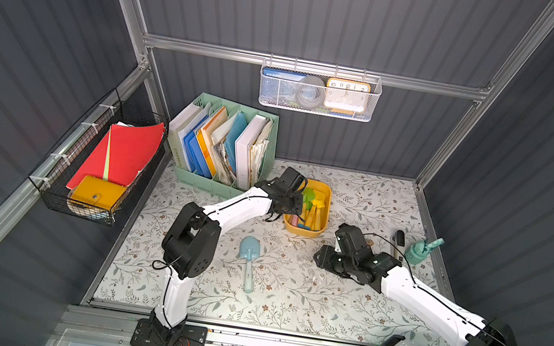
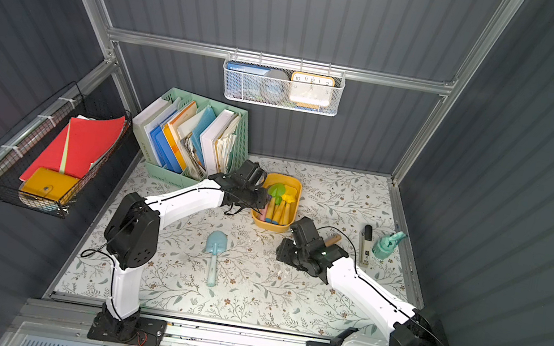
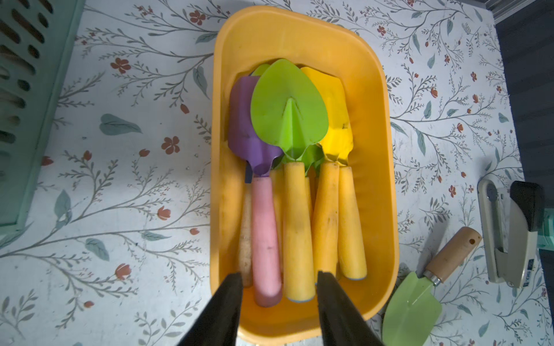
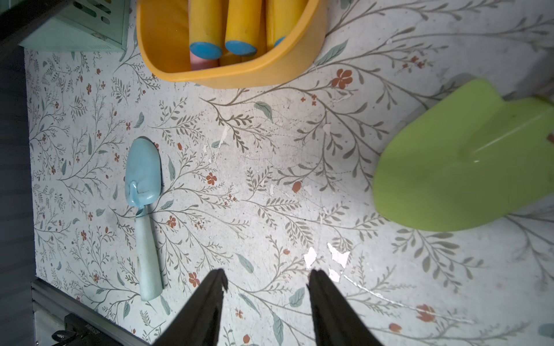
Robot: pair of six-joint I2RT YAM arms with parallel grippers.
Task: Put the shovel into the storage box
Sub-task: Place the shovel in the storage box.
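The left gripper [image 3: 278,295] hangs over the near end of the box [image 3: 376,185] with its jaws moderately apart. The butt ends of a pink and a yellow handle show in the gap, and nothing is clamped. In the box lie a purple shovel [image 3: 245,125], a green shovel [image 3: 287,104] and a yellow shovel [image 3: 332,104], blades toward the far end and handles toward the near end. The right gripper [image 4: 266,280] is also parted and empty, low over bare table [image 4: 299,167] to the near right of the box. Just beside it, right of the box's near corner, a pale shovel [image 4: 461,167] with a wooden handle lies on the table. The blue shovel [image 1: 248,253] lies flat on the table between the arms, near of the box and apart from it, blade pointing far. The box stands far of centre, just right of the mint organiser [image 1: 219,187]. A stapler [image 3: 506,233] lies further right.
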